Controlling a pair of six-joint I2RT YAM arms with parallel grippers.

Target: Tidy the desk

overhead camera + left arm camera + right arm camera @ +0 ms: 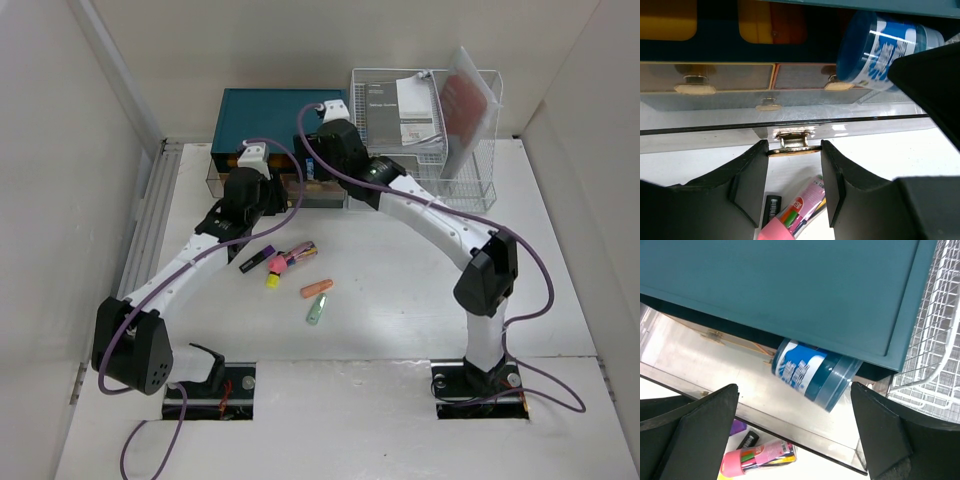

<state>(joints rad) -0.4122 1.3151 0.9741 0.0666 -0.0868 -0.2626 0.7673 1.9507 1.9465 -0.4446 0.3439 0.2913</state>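
left fingers [747, 182] narrow, clamped on handle [792, 149] of clear drawer [715, 136], right fingers [702, 427] wide apart near blue jar [812, 375] lying in drawer, markers [290, 262] on tabletop [400, 300]

The left arm [190, 262] stretches far from its near-left base, the left gripper [793, 156] clamped narrowly on a handle [790, 143], while the right arm [440, 222] bends far and leftward, the right gripper [794, 390] spread wide, holding nothing.
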